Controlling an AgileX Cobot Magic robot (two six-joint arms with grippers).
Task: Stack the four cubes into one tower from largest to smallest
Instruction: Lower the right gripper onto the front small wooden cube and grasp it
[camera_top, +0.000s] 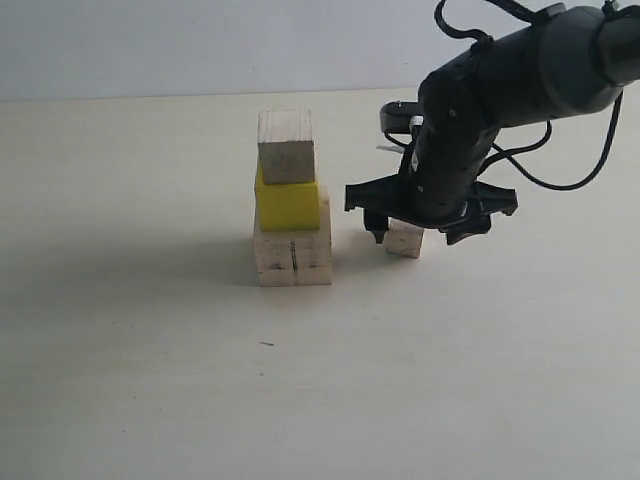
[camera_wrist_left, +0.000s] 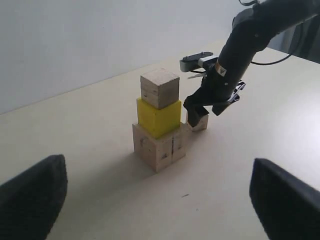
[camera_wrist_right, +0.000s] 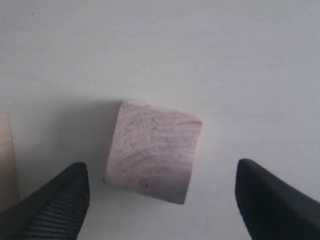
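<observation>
A three-cube column stands on the table: the large wood cube (camera_top: 292, 255) with a dark crack line at the bottom, the yellow cube (camera_top: 288, 203) on it, and the medium wood cube (camera_top: 286, 146) on top. The same column shows in the left wrist view as large (camera_wrist_left: 159, 146), yellow (camera_wrist_left: 158, 116) and medium (camera_wrist_left: 159, 88). The small wood cube (camera_top: 405, 240) (camera_wrist_right: 152, 157) lies on the table just right of the column. My right gripper (camera_top: 415, 237) (camera_wrist_right: 162, 210) is open, low over it, one finger on each side, not touching. My left gripper (camera_wrist_left: 160, 200) is open and empty, well back from the column.
The pale tabletop (camera_top: 150, 380) spreads all round the column. The right arm (camera_top: 520, 70) and its cables (camera_top: 590, 170) hang over the back right. An edge of the large cube (camera_wrist_right: 5, 160) shows beside one right finger.
</observation>
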